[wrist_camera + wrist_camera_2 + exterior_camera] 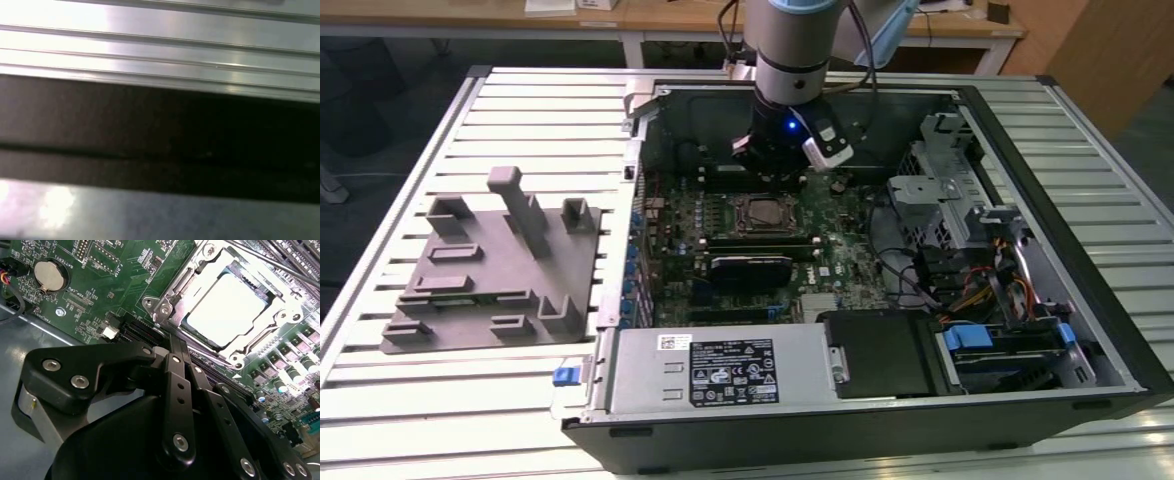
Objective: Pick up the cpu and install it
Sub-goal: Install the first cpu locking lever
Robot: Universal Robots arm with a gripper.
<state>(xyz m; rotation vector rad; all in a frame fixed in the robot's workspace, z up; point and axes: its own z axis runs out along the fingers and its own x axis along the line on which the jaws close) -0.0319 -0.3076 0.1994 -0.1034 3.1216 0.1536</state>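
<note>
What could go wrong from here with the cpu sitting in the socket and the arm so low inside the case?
Two risks, as I judge them:
1. The cpu lies within the socket frame; whether it is fully seated cannot be told. If it sits skewed, any push could bend contacts.
2. The gripper hangs low inside the computer case, close over the motherboard. A sideways move could clip nearby parts or the cables on the exterior view's right.

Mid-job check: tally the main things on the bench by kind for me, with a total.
Computer case: 1
Grey plastic tray: 1
Cpu, lying in the socket: 1
Coin cell battery: 1
Gripper: 1
Total: 5
</note>
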